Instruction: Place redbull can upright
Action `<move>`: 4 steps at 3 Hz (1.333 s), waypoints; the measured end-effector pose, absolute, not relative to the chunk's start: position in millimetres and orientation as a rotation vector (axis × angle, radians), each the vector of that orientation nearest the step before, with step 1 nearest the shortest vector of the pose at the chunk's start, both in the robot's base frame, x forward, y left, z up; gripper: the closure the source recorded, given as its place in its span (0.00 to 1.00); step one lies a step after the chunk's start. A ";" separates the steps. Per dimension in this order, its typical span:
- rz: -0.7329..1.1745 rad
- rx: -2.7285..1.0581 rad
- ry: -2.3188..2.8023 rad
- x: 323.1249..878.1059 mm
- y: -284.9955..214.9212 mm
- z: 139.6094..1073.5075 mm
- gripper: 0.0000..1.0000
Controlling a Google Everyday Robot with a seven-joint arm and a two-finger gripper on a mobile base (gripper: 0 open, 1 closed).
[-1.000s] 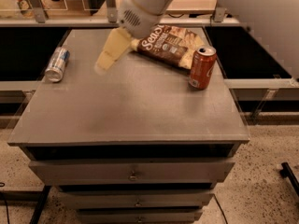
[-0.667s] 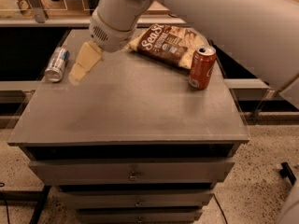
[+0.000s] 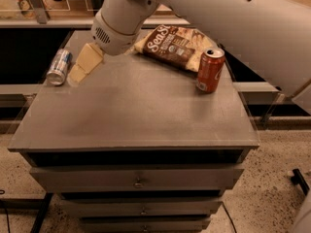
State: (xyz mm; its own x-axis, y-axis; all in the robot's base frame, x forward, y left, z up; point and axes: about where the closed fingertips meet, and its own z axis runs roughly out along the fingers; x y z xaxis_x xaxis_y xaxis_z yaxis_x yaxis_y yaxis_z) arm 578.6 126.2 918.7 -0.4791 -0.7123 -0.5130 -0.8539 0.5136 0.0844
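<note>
The white arm (image 3: 209,13) reaches in from the upper right and crosses the back of the grey tabletop (image 3: 136,110). Its thick round wrist (image 3: 119,23), with a small vent grille on the side, slants down and to the left. From that wrist the tan gripper (image 3: 80,69) points at the left rear part of the top, its tip well above the surface. From this angle it reads as a single tan wedge, so I cannot tell whether it is apart or together, and nothing is seen held in it. There is one redbull can (image 3: 59,67), slim and silver with blue panels. It lies on its side at the left rear edge of the tabletop, with its long axis running roughly front to back, just beside the gripper on the gripper's outer side. Whether the two touch is hard to judge here. There is one orange-red soda can (image 3: 210,69), which stands upright near the right rear of the top, well apart from the gripper. One brown snack bag (image 3: 177,45) lies flat behind it, and the soda can's upper part overlaps the bag's near corner in this view. Below the top, three drawer fronts are stacked, the top drawer (image 3: 140,178) showing a small knob.
</note>
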 end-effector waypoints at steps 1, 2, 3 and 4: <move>0.425 -1.253 2.338 609.5 135.4 918.8 0.00; 0.234 -1.111 2.448 658.2 144.3 917.8 0.00; 0.077 -0.905 2.606 696.7 155.9 908.9 0.00; 0.074 -0.762 2.656 704.1 154.7 916.4 0.00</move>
